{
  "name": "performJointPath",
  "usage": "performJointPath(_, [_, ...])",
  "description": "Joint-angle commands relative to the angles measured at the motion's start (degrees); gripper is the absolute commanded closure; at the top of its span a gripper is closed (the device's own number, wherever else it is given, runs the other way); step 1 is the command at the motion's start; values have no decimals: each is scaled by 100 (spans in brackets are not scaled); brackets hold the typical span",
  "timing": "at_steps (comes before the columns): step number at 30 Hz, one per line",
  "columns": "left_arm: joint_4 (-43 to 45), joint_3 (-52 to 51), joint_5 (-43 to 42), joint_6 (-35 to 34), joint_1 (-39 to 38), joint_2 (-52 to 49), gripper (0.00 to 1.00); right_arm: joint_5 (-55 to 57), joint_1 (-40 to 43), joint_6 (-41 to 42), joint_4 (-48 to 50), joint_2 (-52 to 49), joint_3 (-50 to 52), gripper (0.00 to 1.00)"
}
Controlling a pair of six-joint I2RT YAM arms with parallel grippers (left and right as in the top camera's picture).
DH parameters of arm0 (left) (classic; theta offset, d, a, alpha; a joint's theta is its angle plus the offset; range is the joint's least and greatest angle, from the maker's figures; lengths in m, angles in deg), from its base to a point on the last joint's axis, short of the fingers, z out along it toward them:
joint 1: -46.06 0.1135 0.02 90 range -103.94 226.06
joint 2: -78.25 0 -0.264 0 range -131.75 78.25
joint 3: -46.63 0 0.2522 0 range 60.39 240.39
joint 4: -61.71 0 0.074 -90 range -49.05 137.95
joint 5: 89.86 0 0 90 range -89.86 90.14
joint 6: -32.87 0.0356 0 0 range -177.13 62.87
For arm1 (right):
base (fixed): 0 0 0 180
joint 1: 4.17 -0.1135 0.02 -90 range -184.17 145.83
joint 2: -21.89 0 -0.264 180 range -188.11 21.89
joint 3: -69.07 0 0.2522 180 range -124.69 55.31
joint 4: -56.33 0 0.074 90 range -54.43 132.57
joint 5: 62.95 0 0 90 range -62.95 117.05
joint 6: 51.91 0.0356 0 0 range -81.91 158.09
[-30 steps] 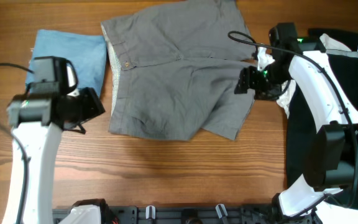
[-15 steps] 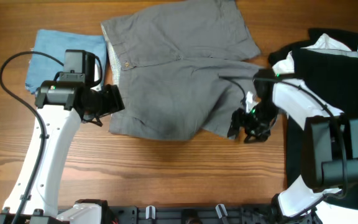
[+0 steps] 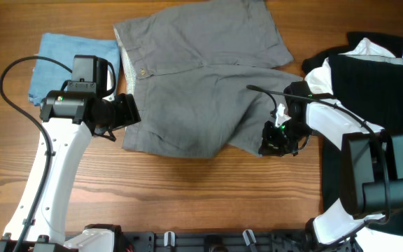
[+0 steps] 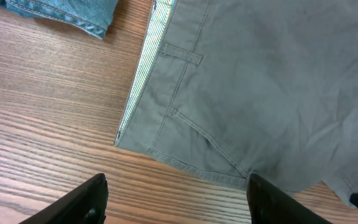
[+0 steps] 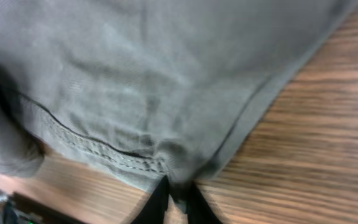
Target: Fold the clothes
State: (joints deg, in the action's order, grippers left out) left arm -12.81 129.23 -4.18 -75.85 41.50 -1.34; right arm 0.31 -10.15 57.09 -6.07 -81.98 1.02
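Table: bare wood (image 3: 187, 189), with its widest open stretch along the near side, below the cloth.
Shorts: the grey shorts (image 3: 201, 91) lay flat across the far middle, with the waistband (image 4: 143, 81) to the left and the legs to the right. The near leg was creased and lapped over itself.
Right gripper: the right gripper (image 5: 174, 190) was low at the near leg's hem (image 5: 104, 155), its jaws drawn together on a tuck of cloth. That view was blurred, so it probably held only the edge.
Left gripper: the left gripper (image 4: 178, 182) had its jaws wide apart and held nothing. It hung above the wood just beside the waistband's near corner.
Risk, grip: so thin a bite could slip out under any pull, dropping the hem partway through a fold.
Risk, one hand: if the right lifted before the left took the waistband, the shorts would drag and bunch instead of folding squarely.
Risk, crease: the lapped near leg would likely be folded in as it lay and leave a lump.
Risk, neighbours: the black garment (image 3: 376, 105) lay just beside the right arm, and a wide sweep might catch it. The denim (image 3: 75, 59) sat near the waistband's far corner.
Edges: the far hem ran close to the table's far side, so there was little slack to carry cloth that way.
Room: a fold toward the near side or the middle looked freest.
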Motion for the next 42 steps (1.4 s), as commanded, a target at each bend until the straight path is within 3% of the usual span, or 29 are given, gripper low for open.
performJointPath(1, [17,-17,63,55,-22,-4,28,505,146,63,-402,184,-293,96])
performJointPath(8, [17,-17,103,55,-22,-4,27,2092,1069,402,-1370,1344,-1311,96])
performJointPath(17, [-11,-114,98,50,-22,-9,24,2094,1628,643,-1475,2288,-1408,95])
performJointPath(20, [-4,-417,63,26,-22,-9,24,1985,1628,476,-1572,2282,-1384,78])
performJointPath(21, [-2,-562,-20,28,-22,-9,24,1919,1628,387,-1589,2282,-1384,62])
performJointPath(22, [26,-756,-162,28,-22,-9,24,1829,1628,304,-1602,2282,-1384,53])
performJointPath(24, [236,-1224,-573,28,-22,-9,24,1639,1628,173,-1620,2277,-1384,44])
performJointPath(29, [962,-2096,-1014,26,-22,-9,24,1620,1613,157,-1554,2275,-1384,42])
performJointPath(32, [1440,-2428,-1128,28,-59,-15,32,1620,1613,153,-1523,2275,-1368,41])
performJointPath(35, [1904,-2704,-1128,-81,-203,-85,34,1620,1613,153,-1523,2275,-1368,41])
performJointPath(40, [2520,-2997,-1108,-455,-656,-553,33,1620,1613,155,-1482,2273,-1364,41])
performJointPath(42, [2697,-2997,-1104,-540,-800,-833,38,1622,1613,153,-1482,2273,-1364,41])
